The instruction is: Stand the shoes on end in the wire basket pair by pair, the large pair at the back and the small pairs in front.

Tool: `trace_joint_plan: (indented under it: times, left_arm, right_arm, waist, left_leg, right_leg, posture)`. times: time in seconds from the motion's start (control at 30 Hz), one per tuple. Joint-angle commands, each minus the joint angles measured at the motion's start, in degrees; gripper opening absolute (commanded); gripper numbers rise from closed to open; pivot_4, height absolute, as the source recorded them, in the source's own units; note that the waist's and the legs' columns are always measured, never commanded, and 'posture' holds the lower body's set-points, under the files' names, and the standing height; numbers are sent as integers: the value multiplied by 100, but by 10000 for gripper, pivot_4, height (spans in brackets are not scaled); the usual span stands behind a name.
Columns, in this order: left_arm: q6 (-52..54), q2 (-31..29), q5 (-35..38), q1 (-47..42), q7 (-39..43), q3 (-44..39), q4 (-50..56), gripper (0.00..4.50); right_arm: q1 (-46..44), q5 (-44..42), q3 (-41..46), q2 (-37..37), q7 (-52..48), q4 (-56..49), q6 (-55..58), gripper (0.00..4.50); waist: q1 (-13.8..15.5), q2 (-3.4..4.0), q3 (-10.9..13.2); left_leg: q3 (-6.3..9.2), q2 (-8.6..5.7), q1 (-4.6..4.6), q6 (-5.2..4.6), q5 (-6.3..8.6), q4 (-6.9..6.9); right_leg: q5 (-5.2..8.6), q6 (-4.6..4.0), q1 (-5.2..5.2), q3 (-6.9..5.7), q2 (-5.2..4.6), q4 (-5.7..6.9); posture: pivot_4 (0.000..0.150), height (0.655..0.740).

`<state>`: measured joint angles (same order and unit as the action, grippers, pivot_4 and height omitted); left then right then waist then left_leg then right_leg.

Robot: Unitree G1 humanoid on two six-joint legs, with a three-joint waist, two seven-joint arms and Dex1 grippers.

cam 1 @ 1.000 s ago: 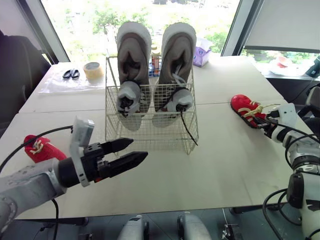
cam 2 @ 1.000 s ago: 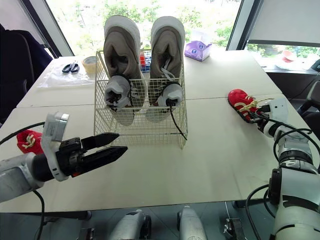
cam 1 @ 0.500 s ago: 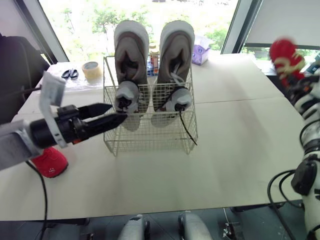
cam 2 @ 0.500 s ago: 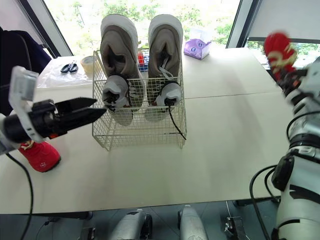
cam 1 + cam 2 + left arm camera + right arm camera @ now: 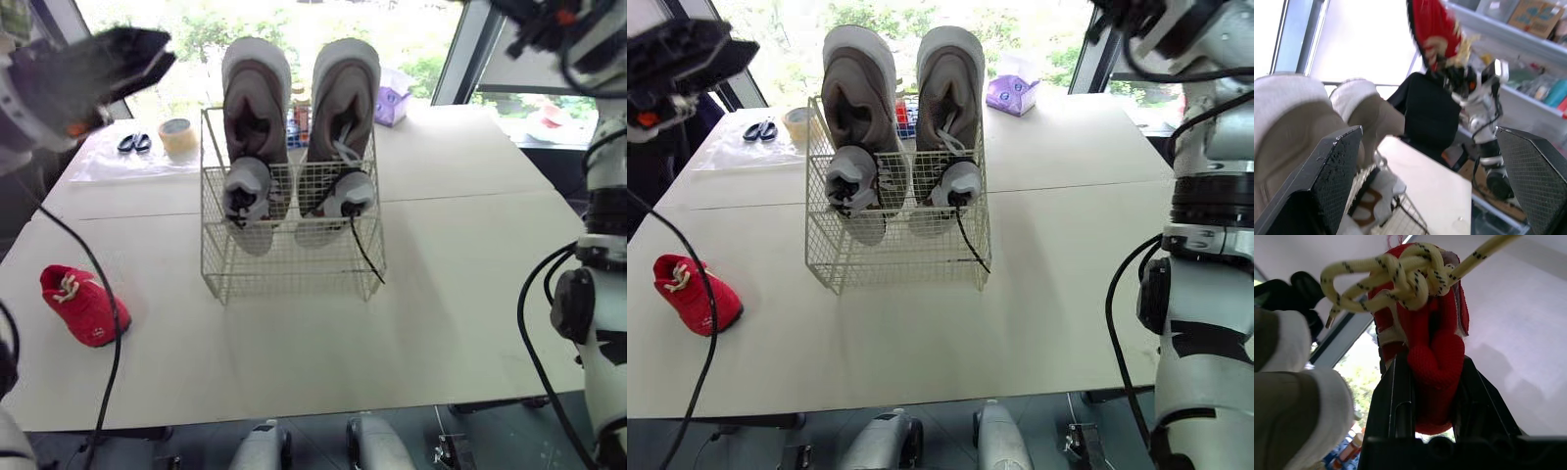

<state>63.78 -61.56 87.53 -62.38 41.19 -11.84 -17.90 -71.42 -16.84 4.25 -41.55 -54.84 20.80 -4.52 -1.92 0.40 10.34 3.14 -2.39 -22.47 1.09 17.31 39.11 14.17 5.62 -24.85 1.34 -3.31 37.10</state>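
Note:
A wire basket (image 5: 294,279) stands mid-table. Two large grey shoes (image 5: 257,98) stand on end at its back. Two small grey shoes (image 5: 245,191) stand in front of them, a black lace hanging out over the wire. One small red shoe (image 5: 82,305) lies on the table at the left. My right gripper (image 5: 1432,367) is raised high at the right, shut on a second red shoe (image 5: 1436,347) with yellow laces; this red shoe (image 5: 1436,34) is up in the air. My left gripper (image 5: 1427,129) is open and empty, lifted above the table's far left.
Scissors (image 5: 135,143), a tape roll (image 5: 179,137) and a plastic sheet (image 5: 118,164) lie at the back left. A purple tissue box (image 5: 395,103) sits behind the basket to the right. Bare tabletop spreads in front of and right of the basket.
My right gripper has lifted the red shoe off the table's right side and swung it high. My left arm rose from the table front to the upper left, uncovering the other red shoe.

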Motion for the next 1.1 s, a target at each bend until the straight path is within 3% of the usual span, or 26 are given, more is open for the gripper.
trace_joint_plan:
  times: [0.03, 0.37, 0.8, 0.9, 1.1]
  left_arm:
    - [346, 101, -473, -532, 543, 60, -174, 45000]
    - [571, 584, -2030, -1390, 1801, 515, -623, 45000]
    - [777, 975, -3306, -2090, 3148, 981, -1138, 45000]
    - [818, 1006, -3434, -2013, 3398, 1044, -1043, 36616]
    - [977, 1090, -3578, -2022, 3472, 863, -1171, 7890]
  right_arm:
    - [-120, -132, -23, -98, -270, -741, 122, 8357]
    - [4, -121, -272, 2, -664, -1547, 252, 8357]
    - [310, 57, -558, 6, -948, -1989, 19, 8357]
    - [327, 91, -568, 43, -939, -1995, -26, 7933]
    - [393, 95, -595, 38, -935, -2072, -35, 7933]
  waist:
    - [-2, -2, 1]
    - [-60, -6, 3]
    - [-60, -7, 4]
    - [-60, -7, 4]
    - [-59, -9, 5]
  left_leg:
    - [0, -1, -3, 0, 0, 0]
    - [-3, 1, -2, 2, -1, -3]
    - [-8, 2, -5, 2, -1, -3]
    - [-9, 2, -5, 2, -1, -3]
    - [-9, 3, -6, 2, -1, -3]
  right_leg:
    - [0, 0, -4, 0, -3, 2]
    - [1, 1, -15, 1, -3, 12]
    - [1, 2, -23, 4, -3, 15]
    - [1, 2, -23, 4, -3, 16]
    - [1, 2, -26, 5, -4, 18]
  posture:
    - [1500, 7400]
    - [1500, 7400]
    - [1500, 7400]
    - [1500, 7400]
    - [1500, 7400]
